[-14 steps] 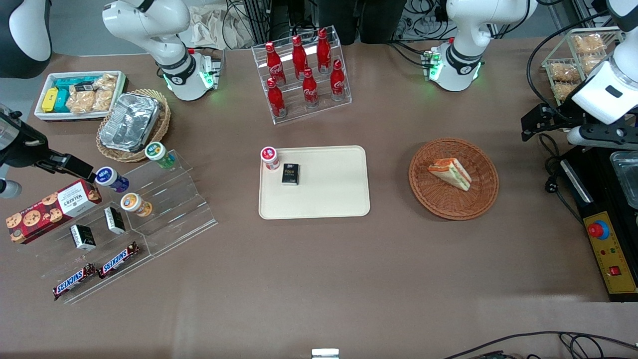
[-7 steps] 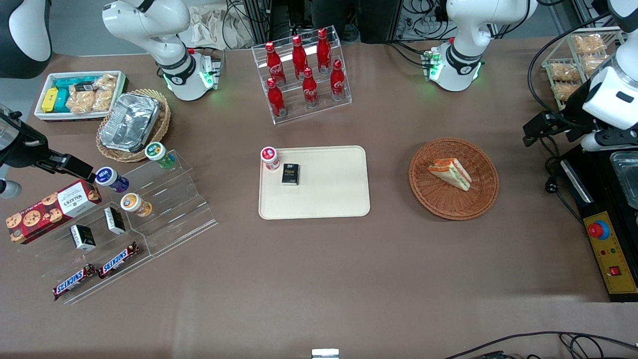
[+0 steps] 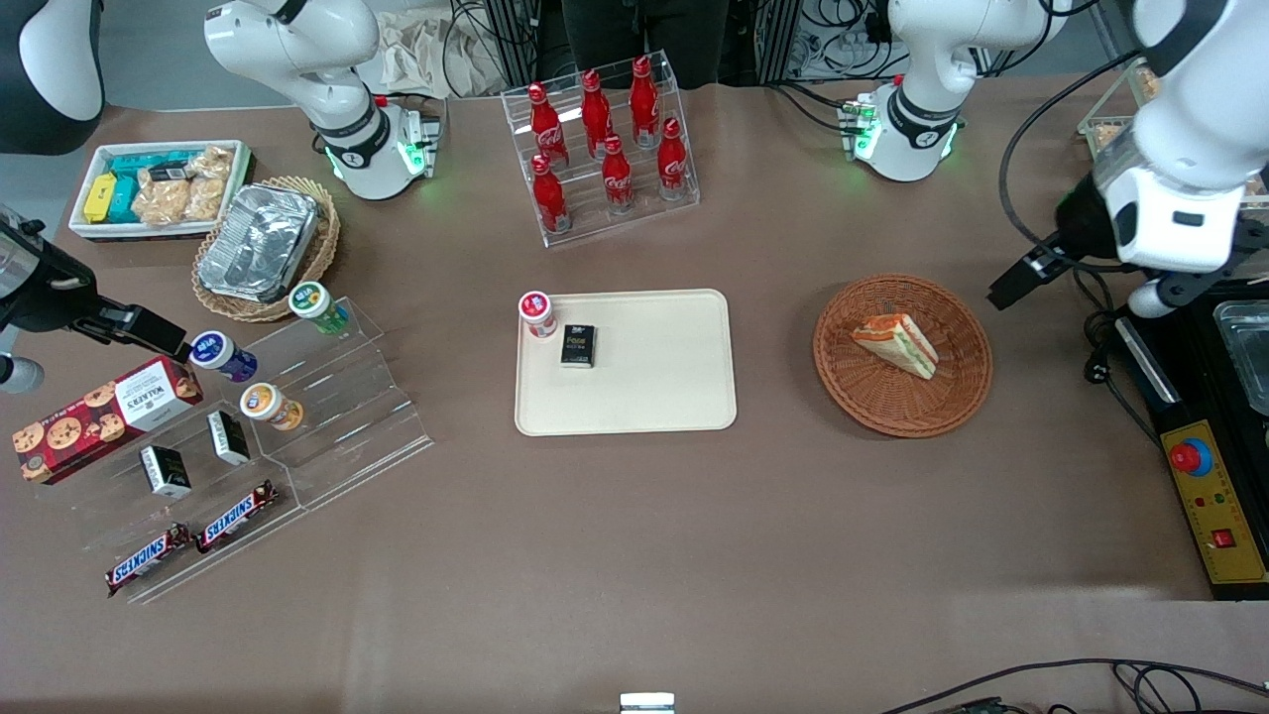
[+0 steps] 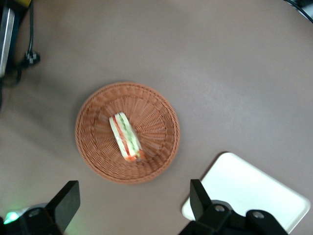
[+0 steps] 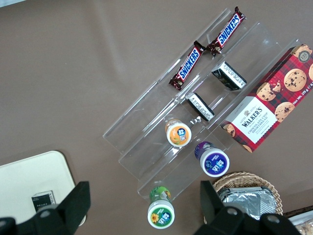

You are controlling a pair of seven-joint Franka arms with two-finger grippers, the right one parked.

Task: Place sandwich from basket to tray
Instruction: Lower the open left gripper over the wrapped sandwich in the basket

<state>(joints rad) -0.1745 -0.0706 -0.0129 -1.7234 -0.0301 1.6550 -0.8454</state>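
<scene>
Woven round wicker basket point(image 3: 902, 355), right of frame centre, contains the triangular layered sandwich point(image 3: 896, 343). Smooth rectangular cream tray point(image 3: 644, 397), frame centre, holds a red-capped jar point(image 3: 536, 313) and black box point(image 3: 578, 346). Gripper point(image 4: 132, 205) hangs above the basket, jaws open, empty.

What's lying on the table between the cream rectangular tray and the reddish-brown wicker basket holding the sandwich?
Nothing: the front view shows only bare brown tabletop between the cream rectangular tray and the reddish-brown wicker basket.

Front view high, looks down on whole table; left wrist view looks straight down, shares basket point(image 3: 902, 355) point(image 4: 127, 132), tray point(image 3: 654, 397) point(image 4: 254, 188)
</scene>
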